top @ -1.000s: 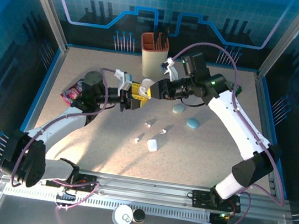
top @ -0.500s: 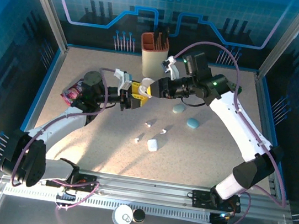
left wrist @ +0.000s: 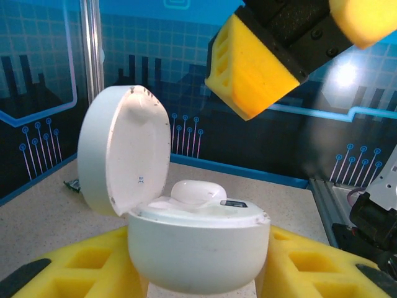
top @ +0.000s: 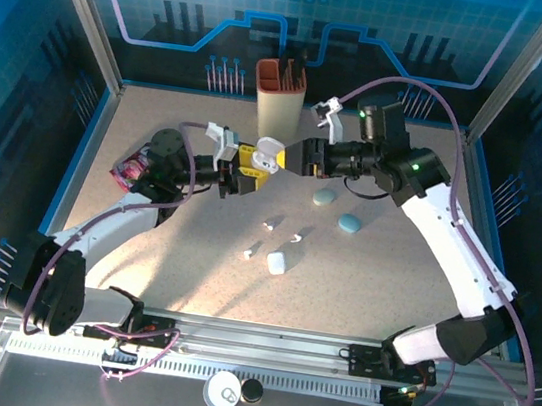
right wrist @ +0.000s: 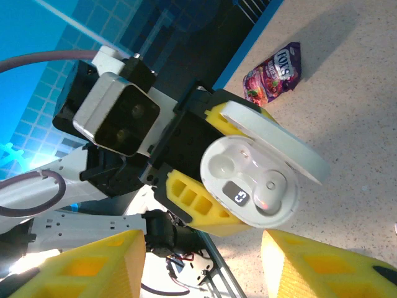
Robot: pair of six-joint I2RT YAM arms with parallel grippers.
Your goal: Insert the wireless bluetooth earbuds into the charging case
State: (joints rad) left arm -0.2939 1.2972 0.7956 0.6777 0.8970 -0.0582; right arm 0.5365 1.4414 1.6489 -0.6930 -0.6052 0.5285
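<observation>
Charging case (left wrist: pixel 198 248) lid open, one earbud (left wrist: pixel 197 191) seated.
Left gripper (top: pixel 248 166) clamps case; right gripper (right wrist: pixel 211 273) jaws apart, empty, close by.

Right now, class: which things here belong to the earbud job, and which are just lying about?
Job: open white plastic charging case; white earbud seated inside; three tiny loose white earbuds.
Lying about: purple sweet packet; tall brown holder; two pale-blue round discs.
</observation>
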